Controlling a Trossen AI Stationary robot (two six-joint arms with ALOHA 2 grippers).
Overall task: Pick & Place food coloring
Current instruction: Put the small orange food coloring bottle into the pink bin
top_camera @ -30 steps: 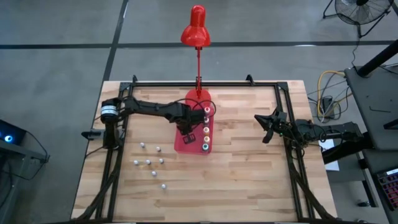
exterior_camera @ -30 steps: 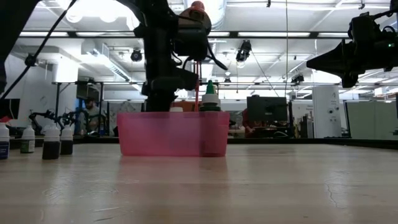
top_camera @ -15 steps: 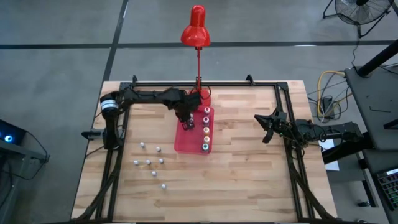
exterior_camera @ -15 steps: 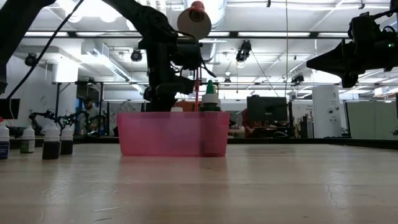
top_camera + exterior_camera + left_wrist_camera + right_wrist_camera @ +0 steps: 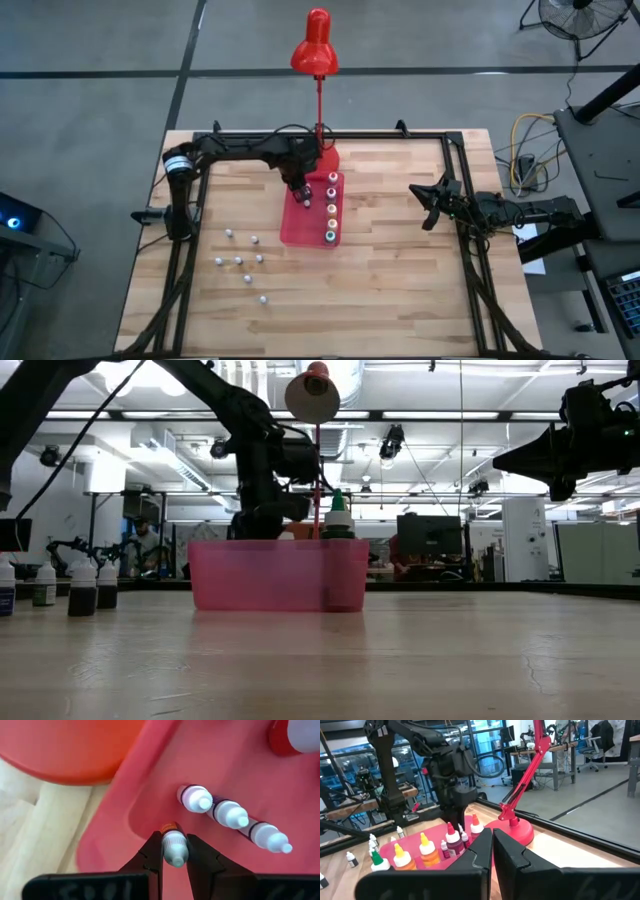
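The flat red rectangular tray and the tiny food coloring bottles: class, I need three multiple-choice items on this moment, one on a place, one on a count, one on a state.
1. Where is the left end effector?
A. over the flat red rectangular tray
B. over the loose bottles on the wooden table
C. beside the fan

2. How many small white-capped bottles lie together in the tray in the left wrist view?
A. one
B. three
C. six

3. What is the right end effector doing?
A. gripping a bottle
B. shut on nothing, above the table
C. pressing the red desk lamp

Answers: 1 A, it hangs over the tray, gripping a small bottle; 2 B, three lie side by side; 3 B, its fingers meet with nothing between.
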